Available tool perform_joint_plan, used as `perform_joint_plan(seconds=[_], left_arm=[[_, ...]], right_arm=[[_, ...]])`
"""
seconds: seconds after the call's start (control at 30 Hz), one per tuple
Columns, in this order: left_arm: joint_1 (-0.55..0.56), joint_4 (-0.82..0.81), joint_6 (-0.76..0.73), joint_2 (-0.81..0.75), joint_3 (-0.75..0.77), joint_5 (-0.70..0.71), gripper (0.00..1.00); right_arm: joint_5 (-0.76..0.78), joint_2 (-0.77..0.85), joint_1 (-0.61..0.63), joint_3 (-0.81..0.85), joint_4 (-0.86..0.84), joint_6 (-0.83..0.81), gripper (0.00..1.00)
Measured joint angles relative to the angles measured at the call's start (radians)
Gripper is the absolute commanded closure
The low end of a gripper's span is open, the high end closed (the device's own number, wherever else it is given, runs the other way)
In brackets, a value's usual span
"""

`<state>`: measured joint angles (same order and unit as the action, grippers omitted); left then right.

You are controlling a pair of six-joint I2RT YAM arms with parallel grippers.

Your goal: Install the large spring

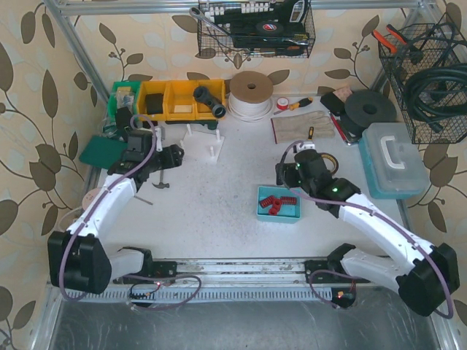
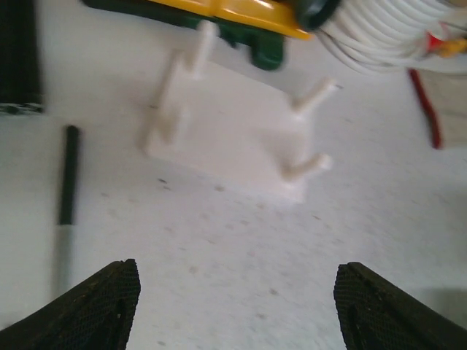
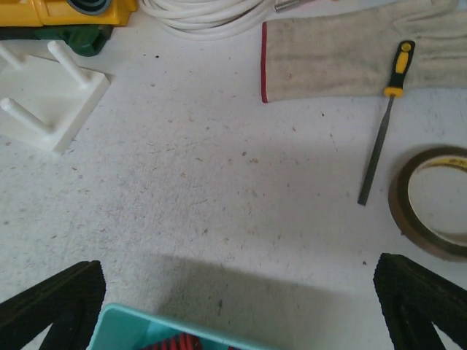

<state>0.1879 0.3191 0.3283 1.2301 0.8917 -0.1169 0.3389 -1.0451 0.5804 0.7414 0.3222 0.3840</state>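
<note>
The left pincer (image 2: pixel 237 299) hangs low over the white surface (image 2: pixel 219 248) with its fingers spread wide apart and nothing between them. Straight ahead of it, well beyond the fingertips, stands the white peg stand (image 2: pixel 233 138), its pegs pointing up. The wrist view is blurred there, so I cannot tell whether a large spring sits on any peg. A small hammer lies just beside this pincer in the top view. Off to the pincer's left lies a thin black rod (image 2: pixel 68 175). Behind the stand are the yellow bins (image 2: pixel 248 11).

The right pincer (image 3: pixel 241 306) is likewise wide apart and holds nothing. The far rim of a teal tray (image 3: pixel 131 328) of red parts (image 1: pixel 279 204) lies directly under it. Ahead of it to the right lie a yellow-handled file (image 3: pixel 379 146), a brown tape roll (image 3: pixel 408 219) and a canvas glove (image 3: pixel 343 44).
</note>
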Motion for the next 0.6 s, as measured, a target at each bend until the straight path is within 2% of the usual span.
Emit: perform_joint_plan(seconds=[0.13,0.33,0.6], left_arm=[[0.102,-0.018,0.014,-0.052,-0.035,-0.053,0.28],[0.299,-0.053,0.031,-0.089,-0.07,-0.076,0.38],[0.597,-0.115,0.066,-0.044,-0.071,0.029,0.52]], right_arm=[[-0.078,0.045,-0.049,0.075,0.161,0.071,0.01],[-0.169,0.102,-0.093,0.085,0.301,0.126,0.01],[-0.216,0.119,-0.159,0.023,0.349,0.19,0.01]])
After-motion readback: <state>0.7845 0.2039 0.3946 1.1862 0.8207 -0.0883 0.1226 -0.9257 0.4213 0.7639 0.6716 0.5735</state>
